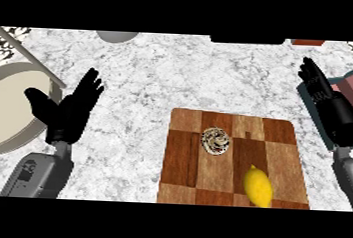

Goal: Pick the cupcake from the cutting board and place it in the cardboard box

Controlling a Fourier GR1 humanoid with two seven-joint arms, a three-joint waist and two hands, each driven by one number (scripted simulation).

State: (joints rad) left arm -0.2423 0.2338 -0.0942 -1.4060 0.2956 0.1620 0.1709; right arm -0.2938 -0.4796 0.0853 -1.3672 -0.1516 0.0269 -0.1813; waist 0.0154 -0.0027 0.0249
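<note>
A small cupcake (216, 141) with swirled brown and white topping sits near the upper middle of the wooden cutting board (179, 161). The cardboard box (352, 84) shows only partly at the right edge, its reddish-brown inside visible behind my right hand. My right hand (329, 100) is open with fingers straight, up at the right edge, right of the board and apart from the cupcake. My left hand (65, 108) is open with fingers spread, over the counter left of the board.
A yellow lemon (258, 186) lies on the board's lower right part. A round beige basin (10, 111) sits at the left edge beside my left hand. A grey rounded object (116, 36) shows at the top. Marble counter surrounds the board.
</note>
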